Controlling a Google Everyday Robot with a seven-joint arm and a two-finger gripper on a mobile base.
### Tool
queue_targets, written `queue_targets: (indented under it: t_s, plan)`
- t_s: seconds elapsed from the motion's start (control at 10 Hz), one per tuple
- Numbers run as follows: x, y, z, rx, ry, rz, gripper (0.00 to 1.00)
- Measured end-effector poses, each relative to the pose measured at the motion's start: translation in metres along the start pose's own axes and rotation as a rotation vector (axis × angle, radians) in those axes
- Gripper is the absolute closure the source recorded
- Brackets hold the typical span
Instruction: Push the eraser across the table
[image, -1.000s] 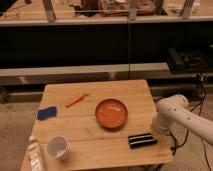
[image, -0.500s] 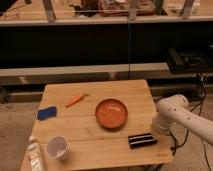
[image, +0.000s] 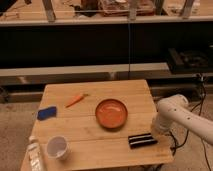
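Square table (image: 116, 90) with a light plank top, seen from above and in front. The eraser (image: 142, 140), a flat black block with a pale stripe along its length, lies in the near right corner. Its long side runs roughly along the front edge and is tilted slightly, with the right end farther back. It sits close to the front edge and a short way in from the right edge.

The white arm (image: 174, 111) reaches in from the right, over that edge. The gripper (image: 157, 131) is low at the eraser's right end, fingers drawn together and holding nothing. Whether it touches the block cannot be told.

The orange dish (image: 111, 113) stands just behind and to the left of the eraser, apart from it. Left of the eraser, a bare strip of planks runs along the front edge as far as the white cup (image: 57, 148). A clear bottle (image: 35, 154) lies at the near left edge.

The carrot (image: 75, 100) and the blue pad (image: 47, 113) occupy the far left part, well apart from the eraser. The back strip of the top is bare wood.
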Motion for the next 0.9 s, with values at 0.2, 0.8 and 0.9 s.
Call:
queue_targets:
  t_s: [0.2,0.8,0.9]
  plan:
    - [-0.0001,0.0,0.0,0.0,0.0,0.0,0.99]
    - [0.0,0.0001,0.0,0.0,0.0,0.0,0.81]
    - [0.0,0.0001,0.0,0.0,0.0,0.0,0.69]
